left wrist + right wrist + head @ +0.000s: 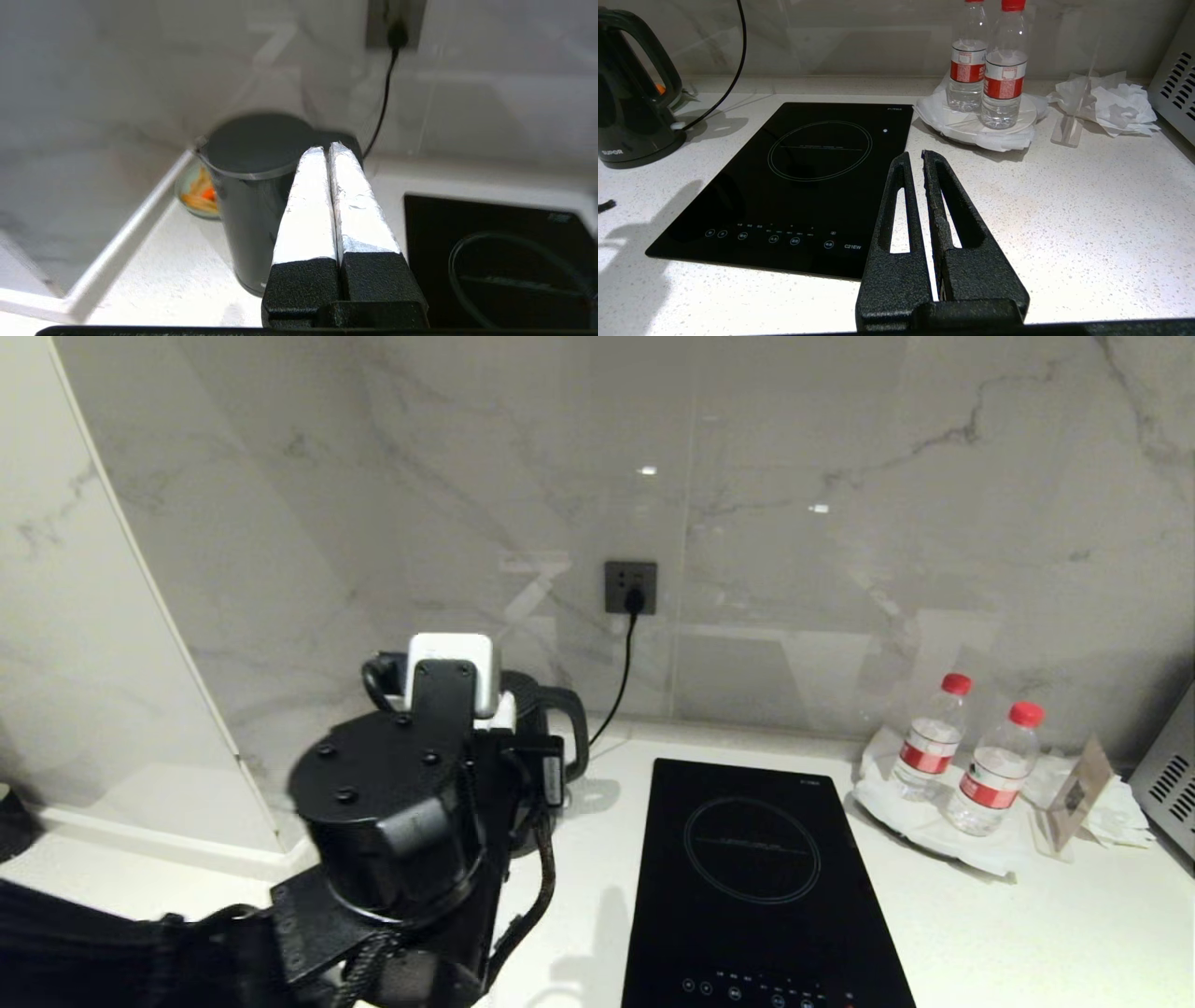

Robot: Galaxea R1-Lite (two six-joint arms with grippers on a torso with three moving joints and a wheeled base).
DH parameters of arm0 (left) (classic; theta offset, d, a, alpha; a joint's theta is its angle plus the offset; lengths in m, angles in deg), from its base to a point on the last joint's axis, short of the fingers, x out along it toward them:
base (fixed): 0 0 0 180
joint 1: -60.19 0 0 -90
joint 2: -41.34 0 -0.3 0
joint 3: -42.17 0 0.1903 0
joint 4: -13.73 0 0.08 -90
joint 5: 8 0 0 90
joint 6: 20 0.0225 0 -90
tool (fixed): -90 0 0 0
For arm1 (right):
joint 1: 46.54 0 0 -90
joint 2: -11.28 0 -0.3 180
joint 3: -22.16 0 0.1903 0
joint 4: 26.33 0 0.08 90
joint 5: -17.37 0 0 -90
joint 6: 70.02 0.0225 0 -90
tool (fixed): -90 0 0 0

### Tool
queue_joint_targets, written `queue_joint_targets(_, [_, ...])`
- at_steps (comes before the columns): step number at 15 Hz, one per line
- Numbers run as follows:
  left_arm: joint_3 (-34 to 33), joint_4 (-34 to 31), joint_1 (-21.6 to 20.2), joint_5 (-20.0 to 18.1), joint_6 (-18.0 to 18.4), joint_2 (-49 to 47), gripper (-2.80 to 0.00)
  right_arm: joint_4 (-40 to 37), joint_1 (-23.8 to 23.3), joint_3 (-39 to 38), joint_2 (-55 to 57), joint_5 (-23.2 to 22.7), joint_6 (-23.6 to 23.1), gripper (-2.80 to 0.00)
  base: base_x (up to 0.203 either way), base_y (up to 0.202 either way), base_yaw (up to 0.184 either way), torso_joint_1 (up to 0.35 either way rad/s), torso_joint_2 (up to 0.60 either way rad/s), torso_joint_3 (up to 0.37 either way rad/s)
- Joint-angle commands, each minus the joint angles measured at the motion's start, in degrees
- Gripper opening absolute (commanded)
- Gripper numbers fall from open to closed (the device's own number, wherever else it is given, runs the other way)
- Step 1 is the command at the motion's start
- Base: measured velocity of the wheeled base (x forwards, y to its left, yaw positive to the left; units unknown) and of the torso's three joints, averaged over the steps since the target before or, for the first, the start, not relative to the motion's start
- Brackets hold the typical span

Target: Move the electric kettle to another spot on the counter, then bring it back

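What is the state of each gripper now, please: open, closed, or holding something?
Left gripper: closed, holding nothing, beside the electric kettle.
Right gripper: closed, empty, above the counter.

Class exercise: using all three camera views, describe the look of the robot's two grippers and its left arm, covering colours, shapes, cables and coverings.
The left gripper has two long tapering fingers wrapped in silvery foil-like tape above black textured bases. The right gripper is plain black and textured, each finger slotted through lengthwise. The left arm is black, with a round bolted joint cap, a white block near the wrist and braided black cables.
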Motion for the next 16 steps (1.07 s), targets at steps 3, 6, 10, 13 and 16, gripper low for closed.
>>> queue_joint_targets(3, [-0.52,-10.43,0.02,0.74,2.90,21.68,-2.80,0.03,0.00,0.00,0.09,0.00,0.02,-2.80,0.000,0.000,0.000,0.000,0.00,0.000])
queue_joint_targets(6, [-1.35,-22.55,-4.95,0.61,5.15,33.59,-2.80,0.03,0.00,0.00,0.09,0.00,0.02,-2.80,0.000,0.000,0.000,0.000,0.00,0.000])
queue_joint_targets(10, [-8.95,-36.13,-20.11,0.13,7.05,46.26,-2.80,0.03,0.00,0.00,0.09,0.00,0.02,-2.80,0.000,0.000,0.000,0.000,0.00,0.000])
queue_joint_targets(13, [-10.70,-41.03,-36.17,0.10,8.88,55.78,-2.80,0.03,0.00,0.00,0.05,0.00,0.02,-2.80,0.000,0.000,0.000,0.000,0.00,0.000])
queue_joint_targets(16, [-14.71,-48.77,-46.04,-4.29,8.48,70.69,-2.80,0.03,0.00,0.00,0.09,0.00,0.02,-2.80,0.000,0.000,0.000,0.000,0.00,0.000])
